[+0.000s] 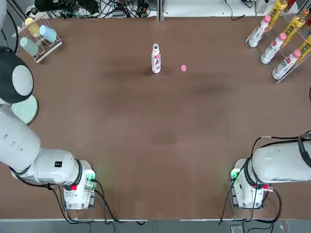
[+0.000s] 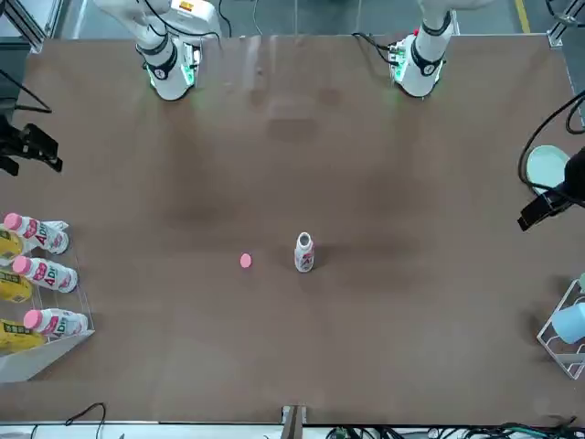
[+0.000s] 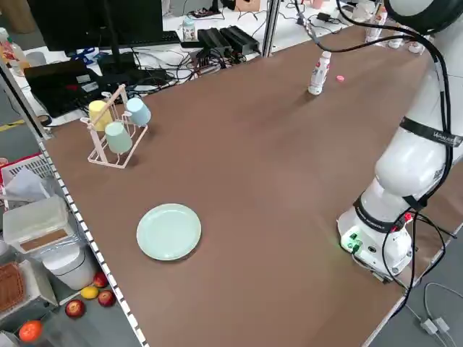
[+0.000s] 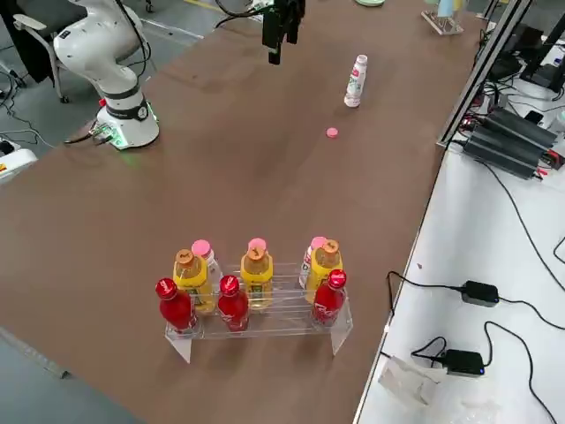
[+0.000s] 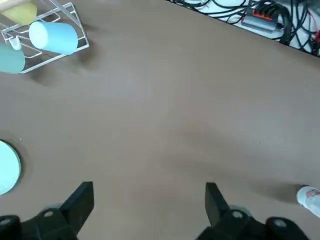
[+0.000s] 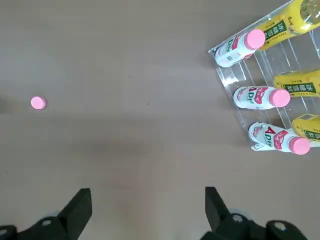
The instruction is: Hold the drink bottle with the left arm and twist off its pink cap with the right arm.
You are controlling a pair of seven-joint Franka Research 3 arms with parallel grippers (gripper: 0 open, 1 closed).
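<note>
The drink bottle point(image 1: 156, 59) stands upright and uncapped at the far middle of the table, also seen in the front view point(image 2: 304, 252). The pink cap point(image 1: 183, 68) lies on the table just to the bottle's right point(image 2: 245, 262), apart from it. My left gripper point(image 5: 149, 189) hangs open and empty over the table's left side near the plate, far from the bottle; only the bottle's edge point(image 5: 311, 197) shows in its wrist view. My right gripper point(image 6: 147, 192) is open and empty over the right side, with the cap point(image 6: 38, 103) well off from it.
A wire rack of cups point(image 1: 39, 36) stands at the far left corner, and a pale green plate point(image 1: 24, 109) lies at the left edge. At the far right, a clear rack point(image 1: 282, 39) holds several pink-capped white and yellow bottles. Both arm bases sit at the near edge.
</note>
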